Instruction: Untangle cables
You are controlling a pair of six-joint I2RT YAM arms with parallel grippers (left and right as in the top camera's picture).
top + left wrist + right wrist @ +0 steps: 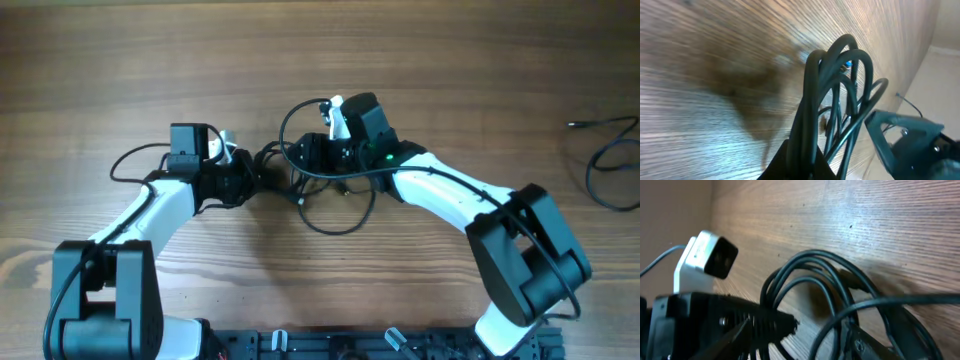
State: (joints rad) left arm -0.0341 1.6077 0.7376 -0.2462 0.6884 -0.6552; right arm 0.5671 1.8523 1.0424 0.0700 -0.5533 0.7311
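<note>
The cables (330, 205) are thin black cords bunched between my two grippers at the table's middle, with loose loops spilling toward the front and back. My left gripper (262, 173) comes in from the left. In the left wrist view it (807, 162) is shut on a couple of strands of the cables (840, 85), which rise from it in tall loops. My right gripper (302, 158) faces it from the right. In the right wrist view its jaws (805, 340) stand apart, open, with strands of the cables (840, 287) crossing between the fingers (875, 347).
Another thin black cable (610, 160) lies in a loop at the far right of the wooden table (450, 60). The left arm's white wrist camera (705, 260) sits close to my right gripper. Thicker arm wires (130, 160) loop beside the left arm.
</note>
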